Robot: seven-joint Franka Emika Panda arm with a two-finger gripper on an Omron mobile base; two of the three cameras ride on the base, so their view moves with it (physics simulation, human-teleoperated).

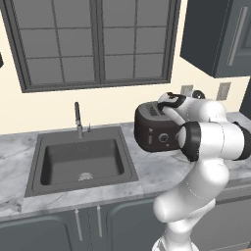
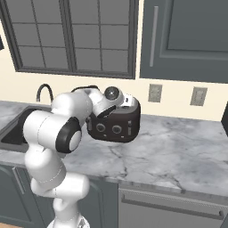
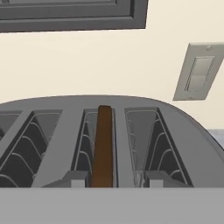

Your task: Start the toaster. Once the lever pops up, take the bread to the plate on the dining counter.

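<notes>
The thin dark brown bread slice (image 3: 103,146), upright in the dark toaster's (image 3: 188,144) slot, is straddled by the half-open gripper (image 3: 113,180), not visibly clamped, and should be pinched squarely.

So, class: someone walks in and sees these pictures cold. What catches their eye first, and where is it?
First, the big white arm bent over the marble worktop, its hand above the dark toaster that stands right of the sink. Next, in the hand view, a brown slice of bread standing upright in the toaster's middle slot, between the gripper tips.
</notes>
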